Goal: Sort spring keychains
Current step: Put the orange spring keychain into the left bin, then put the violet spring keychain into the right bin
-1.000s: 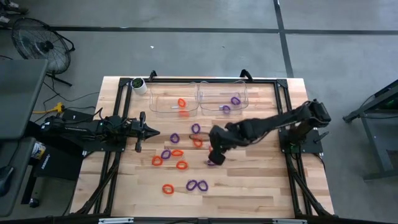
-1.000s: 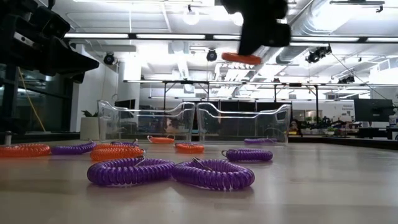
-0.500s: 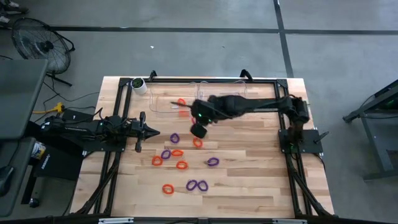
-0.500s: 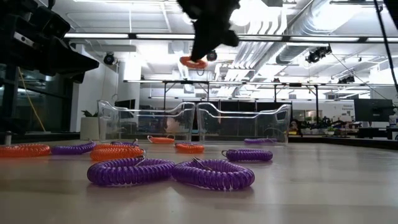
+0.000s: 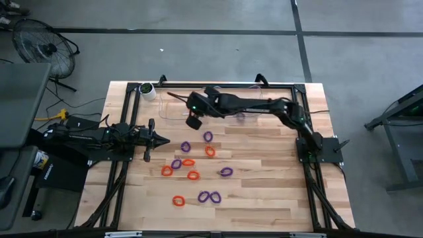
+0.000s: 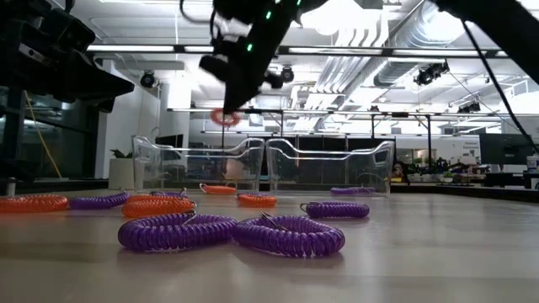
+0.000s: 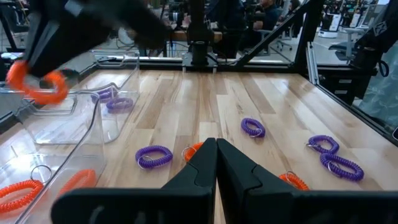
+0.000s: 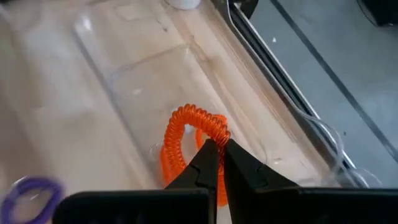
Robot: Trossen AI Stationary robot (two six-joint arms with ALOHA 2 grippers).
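My right gripper is shut on an orange spring keychain and hangs over the left clear bin at the table's far side. The keychain also shows in the low view and in the left wrist view. Orange keychains lie on that bin's floor. The right clear bin holds purple keychains. Several orange and purple keychains lie flat on the table's middle. My left gripper is shut and empty at the table's left. My right gripper pinches a stretch of the orange keychain's coil between its two fingers. The fingers come from above, slanting toward the table's far left. The keychain hangs below the fingertips as a loop, clear of the bin and the table.
A white cup with a green plant stands at the far left corner, beside the left bin. A black frame runs along the table's edges. Bare wood lies at the table's right and near side.
My right gripper has carried the orange keychain from above the table's middle toward the far left, to over the left bin. It has stayed shut on it, and the keychain has stayed clear of the table.
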